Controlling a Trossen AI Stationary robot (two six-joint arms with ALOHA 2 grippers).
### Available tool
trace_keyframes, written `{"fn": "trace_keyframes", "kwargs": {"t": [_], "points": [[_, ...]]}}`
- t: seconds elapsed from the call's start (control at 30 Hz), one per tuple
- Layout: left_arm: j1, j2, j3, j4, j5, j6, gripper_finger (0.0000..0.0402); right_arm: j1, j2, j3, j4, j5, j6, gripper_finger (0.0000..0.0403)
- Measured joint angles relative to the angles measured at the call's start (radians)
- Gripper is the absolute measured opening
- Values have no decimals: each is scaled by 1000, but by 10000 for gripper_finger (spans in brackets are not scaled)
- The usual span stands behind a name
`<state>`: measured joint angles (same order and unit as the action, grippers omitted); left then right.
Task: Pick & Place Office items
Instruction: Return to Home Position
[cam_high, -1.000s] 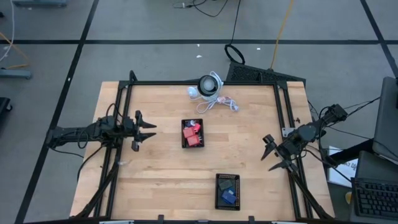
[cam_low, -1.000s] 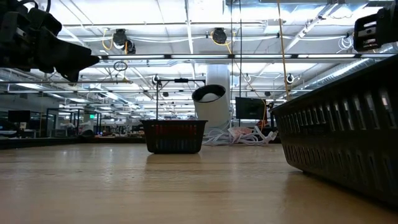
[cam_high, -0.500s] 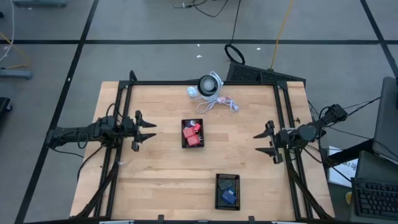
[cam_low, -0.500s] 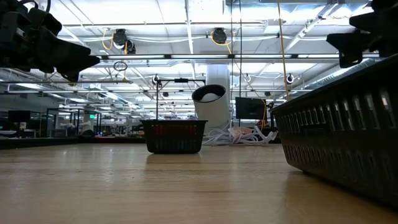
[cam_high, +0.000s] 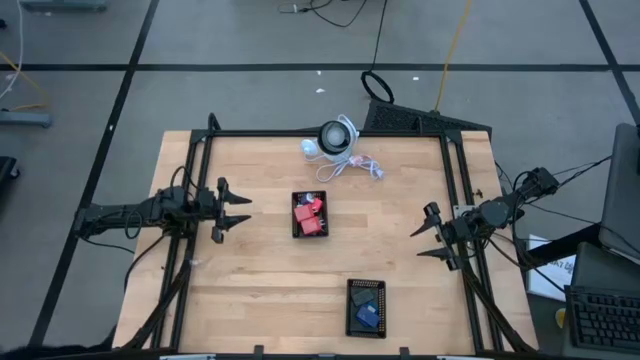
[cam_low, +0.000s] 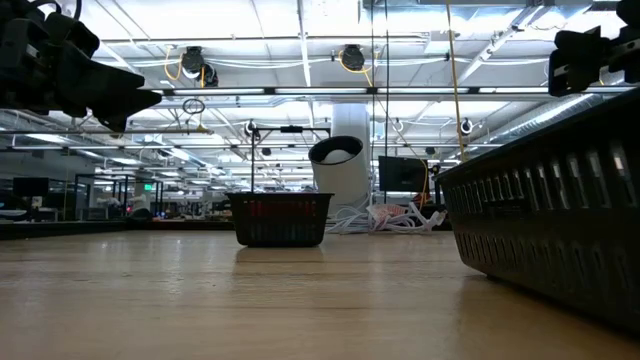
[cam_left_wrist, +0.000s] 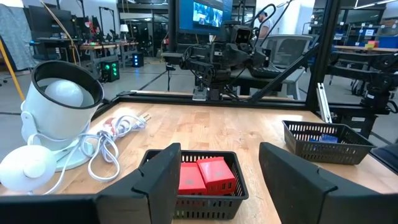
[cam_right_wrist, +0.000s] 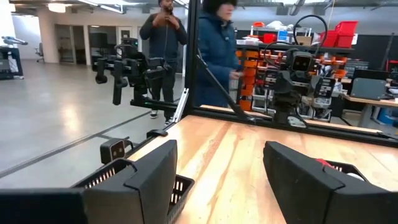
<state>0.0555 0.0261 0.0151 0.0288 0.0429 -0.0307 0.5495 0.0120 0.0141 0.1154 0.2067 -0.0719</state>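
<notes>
Red blocky pieces (cam_high: 309, 216) lie in a black tray (cam_high: 297, 226) at the table's middle and show as red blocks (cam_left_wrist: 202, 176) in the left wrist view. Blue pieces (cam_high: 367, 315) lie in a second black tray (cam_high: 352, 300) near the near edge. My left gripper (cam_high: 247, 212) hangs open above the table, left of the red tray and pointing at it. My right gripper (cam_high: 420, 242) hangs open above the table's right side, pointing left. Neither touches anything.
A white round device (cam_high: 335, 138) with a coiled cable (cam_high: 362, 165) stands by the far edge. A black frame (cam_high: 455, 180) runs around the table. Bare wood lies between the two trays. People (cam_right_wrist: 217, 50) stand in the room beyond the table.
My right gripper swung from pointing toward the near-left corner up toward the far edge until it pointed level to the left, then settled slightly back toward the near edge. It stayed open. The left arm and the trays kept still.
</notes>
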Motion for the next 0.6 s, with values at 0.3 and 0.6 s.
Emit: {"fn": "trace_keyframes", "kwargs": {"t": [0.3,0.6], "points": [[0,0,0,0,0,0,207,0,0,0,0,0,0,228],[0,0,0,0,0,0,186,0,0,0,0,0,0,231]]}}
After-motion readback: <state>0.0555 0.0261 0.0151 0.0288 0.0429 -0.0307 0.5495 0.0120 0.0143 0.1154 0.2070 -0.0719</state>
